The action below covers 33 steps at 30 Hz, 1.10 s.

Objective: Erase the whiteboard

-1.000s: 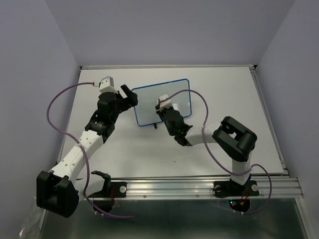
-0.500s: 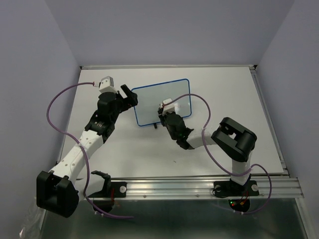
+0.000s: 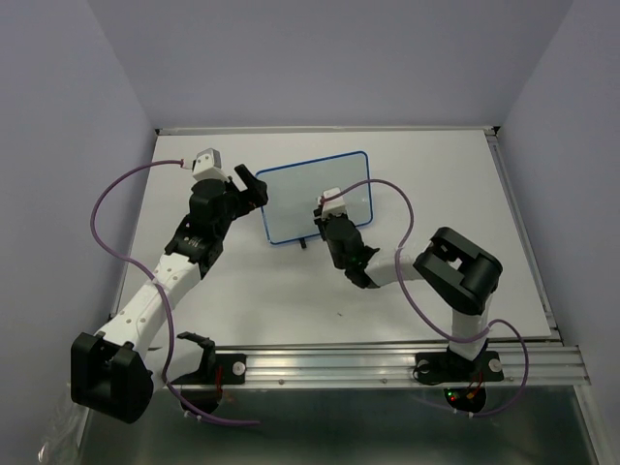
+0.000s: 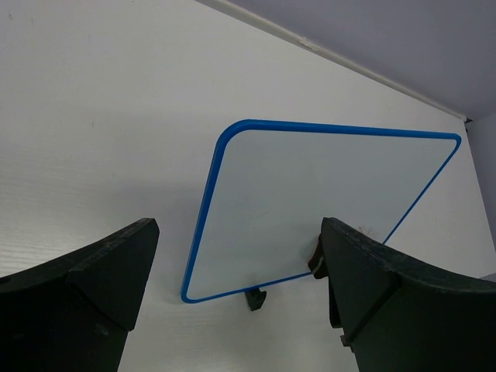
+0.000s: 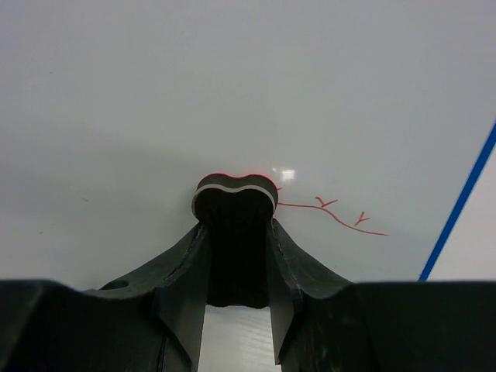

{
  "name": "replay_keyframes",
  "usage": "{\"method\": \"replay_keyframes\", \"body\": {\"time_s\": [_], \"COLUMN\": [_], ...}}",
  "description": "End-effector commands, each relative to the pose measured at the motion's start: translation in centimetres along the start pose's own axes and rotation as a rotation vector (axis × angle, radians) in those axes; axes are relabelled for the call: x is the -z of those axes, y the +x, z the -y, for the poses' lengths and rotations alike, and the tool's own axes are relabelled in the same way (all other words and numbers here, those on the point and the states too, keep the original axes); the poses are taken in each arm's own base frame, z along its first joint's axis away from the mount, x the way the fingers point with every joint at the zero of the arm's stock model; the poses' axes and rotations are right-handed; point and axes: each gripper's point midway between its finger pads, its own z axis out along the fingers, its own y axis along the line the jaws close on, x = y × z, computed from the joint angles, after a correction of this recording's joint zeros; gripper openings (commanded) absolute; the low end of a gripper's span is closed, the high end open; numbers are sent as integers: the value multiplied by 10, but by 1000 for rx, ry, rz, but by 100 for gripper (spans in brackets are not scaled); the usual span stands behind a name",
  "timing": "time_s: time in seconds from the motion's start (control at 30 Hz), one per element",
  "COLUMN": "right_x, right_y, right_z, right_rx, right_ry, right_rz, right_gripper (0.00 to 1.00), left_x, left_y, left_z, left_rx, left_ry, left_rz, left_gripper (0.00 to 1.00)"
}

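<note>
R gripper [image 5: 235,236] holds eraser [image 5: 235,195] against whiteboard [image 5: 232,85].

One whiteboard [image 4: 310,201] corner — behind a finger [image 4: 380,294] of the left tool [image 4: 236,231]

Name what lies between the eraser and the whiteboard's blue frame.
A thin red scribble on the whiteboard, between eraser and blue frame; the right wrist view shows it.
</note>
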Motion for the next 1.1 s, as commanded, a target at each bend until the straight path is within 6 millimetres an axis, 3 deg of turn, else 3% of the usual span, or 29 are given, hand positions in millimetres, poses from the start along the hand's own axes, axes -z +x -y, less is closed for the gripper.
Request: {"method": "replay_keyframes", "body": {"time_s": [0.0,0.17,0.47,0.67,0.8,1.07], "right_x": [-13,-14,-14,-14,-12,-3], "right_y": [-44,-58,-72,-50,-21,16], "right_z": [44,64,54,30,21,10], "right_rx": [-71,-89,-87,-61,-51,-96], "right_ry": [152,185,116,-22,-66,-124], "right_rz": [84,118,163,131,64,-32], "right_gripper": [1,1,1,1,1,1], "left_x": [5,5,2,2,2,1], "left_y": [-23,-23,-24,-26,-26,-23], "left_z": [12,12,15,16,15,14], "left_rx": [5,5,2,-4,-8,-11], "left_ry": [44,44,51,50,45,42], "left_rz": [72,72,66,70,66,58], "left_gripper": [99,99,99,99,99,99]}}
